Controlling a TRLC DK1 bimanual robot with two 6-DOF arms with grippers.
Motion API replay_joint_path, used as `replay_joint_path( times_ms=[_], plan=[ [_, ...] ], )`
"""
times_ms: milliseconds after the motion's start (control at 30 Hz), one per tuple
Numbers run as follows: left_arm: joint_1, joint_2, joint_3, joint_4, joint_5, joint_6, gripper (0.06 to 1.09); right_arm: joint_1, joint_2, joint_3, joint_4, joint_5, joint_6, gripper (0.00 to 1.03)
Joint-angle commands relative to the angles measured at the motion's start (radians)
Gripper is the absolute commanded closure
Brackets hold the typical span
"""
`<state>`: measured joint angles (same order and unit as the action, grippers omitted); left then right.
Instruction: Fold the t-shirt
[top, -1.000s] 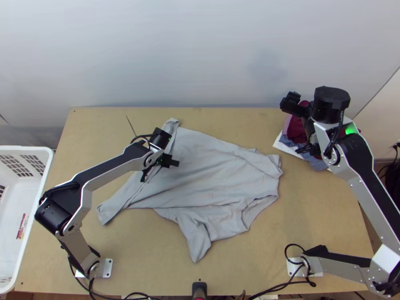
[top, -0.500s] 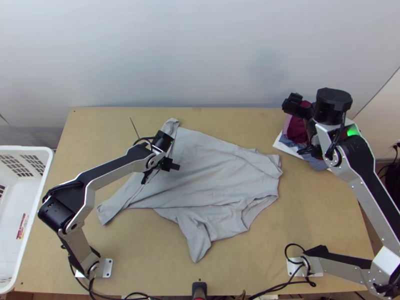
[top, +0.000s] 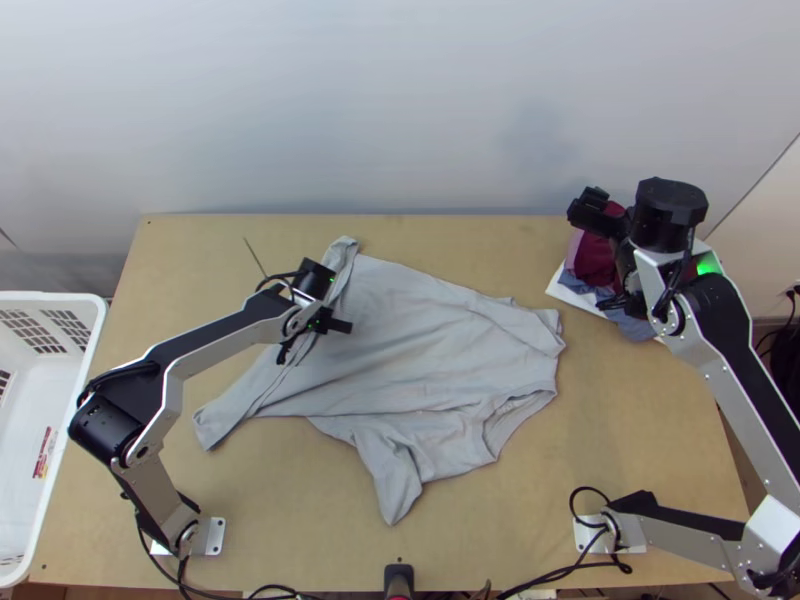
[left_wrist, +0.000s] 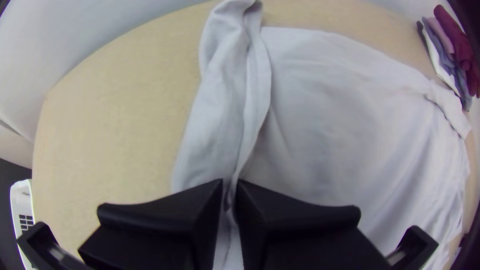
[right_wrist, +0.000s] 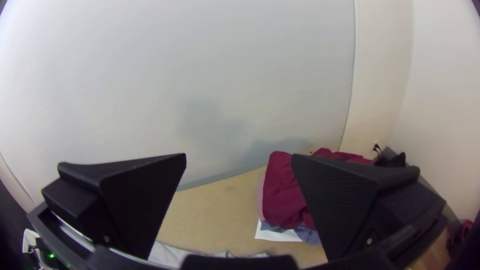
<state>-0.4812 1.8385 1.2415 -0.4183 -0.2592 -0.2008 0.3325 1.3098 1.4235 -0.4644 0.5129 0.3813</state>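
The light grey t-shirt lies spread and wrinkled across the middle of the table, a long narrow fold down its left side and one sleeve toward the near edge. Over that fold is my left gripper; in the left wrist view a ridge of the shirt runs beneath the narrow gap of my left gripper, which stands slightly open. At the table's far right, my right gripper is raised beside a clothes pile. In the right wrist view my right gripper is wide open, nothing between its fingers.
Dark red and blue-grey clothes lie on a white sheet at the far right corner. A white basket stands off the table's left side. The wall rises behind the table.
My left gripper shifted a little right and toward the near edge, then back to the left. My right gripper moved very slightly to the right. The shirt looks unchanged.
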Motion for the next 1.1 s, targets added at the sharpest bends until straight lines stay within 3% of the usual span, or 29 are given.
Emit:
replay_joint_path(
  times_ms=[0, 200, 233, 267, 500, 933, 1000, 1067],
  plan=[
    [0.059, -0.016, -0.056, 0.056, -0.003, 0.040, 0.91, -0.003, -0.001, 0.003, 0.006, 0.001, 0.004, 0.05],
    [0.041, -0.047, -0.076, 0.075, -0.002, 0.043, 0.91, -0.007, -0.001, 0.003, 0.009, 0.001, 0.004, 0.05],
    [0.036, -0.050, -0.076, 0.079, -0.002, 0.043, 0.93, -0.007, -0.001, 0.003, 0.009, 0.001, 0.004, 0.05],
    [0.032, -0.056, -0.079, 0.095, -0.002, 0.044, 1.04, -0.009, -0.001, 0.005, 0.009, 0.001, 0.004, 0.05],
    [0.053, -0.070, -0.080, 0.099, 0.002, 0.060, 1.05, -0.015, -0.006, -0.001, 0.007, 0.001, 0.004, 0.05],
    [0.392, -0.051, -0.040, 0.151, 0.011, 0.139, 1.05, -0.009, -0.006, -0.009, 0.009, -0.001, 0.004, 0.05],
    [0.440, -0.035, -0.031, 0.199, 0.011, 0.084, 1.04, -0.004, -0.007, -0.014, 0.007, 0.001, -0.001, 0.05],
    [0.474, -0.027, -0.014, 0.216, 0.020, 0.011, 0.90, 0.003, -0.007, -0.020, 0.007, 0.001, -0.005, 0.05]
  ],
)
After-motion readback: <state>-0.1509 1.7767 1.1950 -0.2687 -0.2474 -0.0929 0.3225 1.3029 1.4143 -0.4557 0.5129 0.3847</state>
